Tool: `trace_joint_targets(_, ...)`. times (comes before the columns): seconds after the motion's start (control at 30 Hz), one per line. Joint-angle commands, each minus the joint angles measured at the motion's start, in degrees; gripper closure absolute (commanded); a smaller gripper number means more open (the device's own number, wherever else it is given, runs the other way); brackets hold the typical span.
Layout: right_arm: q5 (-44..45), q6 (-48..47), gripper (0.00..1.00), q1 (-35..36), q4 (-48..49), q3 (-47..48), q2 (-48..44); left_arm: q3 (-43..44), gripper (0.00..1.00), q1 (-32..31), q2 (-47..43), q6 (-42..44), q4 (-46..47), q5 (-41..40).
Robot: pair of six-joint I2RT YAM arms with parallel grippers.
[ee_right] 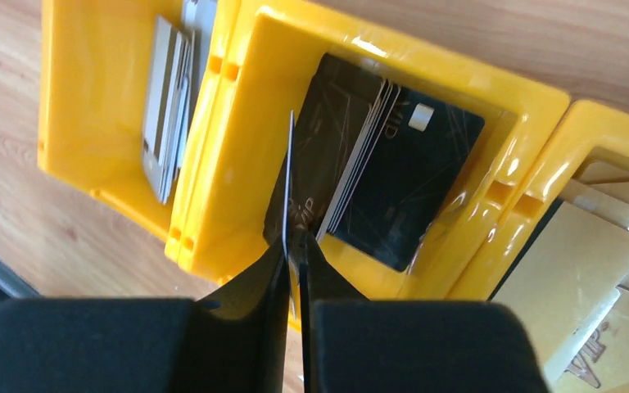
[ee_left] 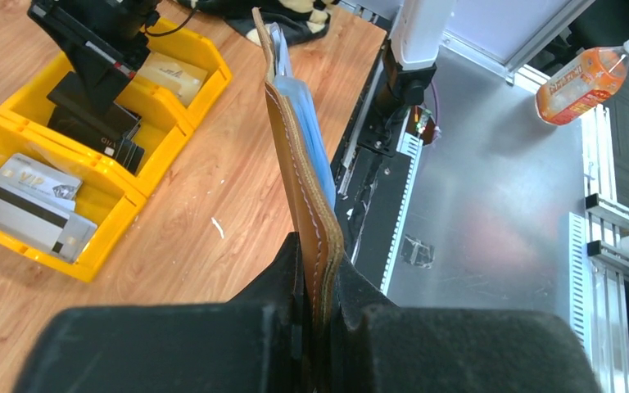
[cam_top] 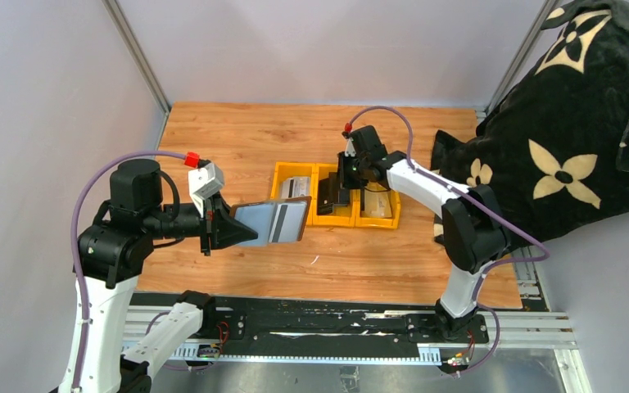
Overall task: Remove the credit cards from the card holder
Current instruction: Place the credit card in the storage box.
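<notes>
Left tool (cam_top: pixel 223 226) pinched tight on card holder (cam_top: pixel 274 221), held open off the bench (cam_top: pixel 237 139) at 8 o'clock from yellow bin (cam_top: pixel 333 222), silvery inside showing. Right tool (cam_top: pixel 346 173) closed on one black credit card (ee_right: pixel 287 176), edge-on above the middle compartment. Best lowered close over the black stack (ee_right: pixel 393 164) before parting fingers. Keep clear of the dividers at 3 and 9 o'clock.

Pale grey walls (cam_top: pixel 311 49) enclose the wooden table (cam_top: pixel 237 139) beneath both jaws; a black flower-patterned blanket (cam_top: pixel 577 98) lies heaped right of the right jaws.
</notes>
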Motion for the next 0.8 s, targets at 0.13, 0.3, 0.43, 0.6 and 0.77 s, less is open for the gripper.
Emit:
trace_joint_targets(0.13, 7.00, -0.66, 0.64, 2.12, -1.03, 5.40, -0.15, 1.77, 1.00, -0.34, 0.02, -2.38, 0.21, 1.64)
trace_joint_targets(0.3, 8.15, 0.06, 0.58, 2.13, -1.66, 5.04, -5.72, 2.45, 1.00, -0.32, 0.14, -2.58, 0.23, 1.98)
trace_joint_targets(0.43, 0.75, 2.78, 0.52, 3.01, 4.65, 0.21, -15.57, 3.83, 1.00, -0.34, 0.90, -2.48, 0.27, 1.90)
trace_joint_targets(0.6, -13.38, 12.67, 0.26, 5.61, 32.36, -16.21, -33.39, 2.22, 1.00, -0.28, -0.72, -10.14, 10.12, -0.11)
trace_joint_targets(0.77, -19.61, 19.18, 0.25, 10.19, 49.22, -26.51, -43.49, -6.47, 1.00, -0.33, -6.59, -25.49, 31.96, -3.66)
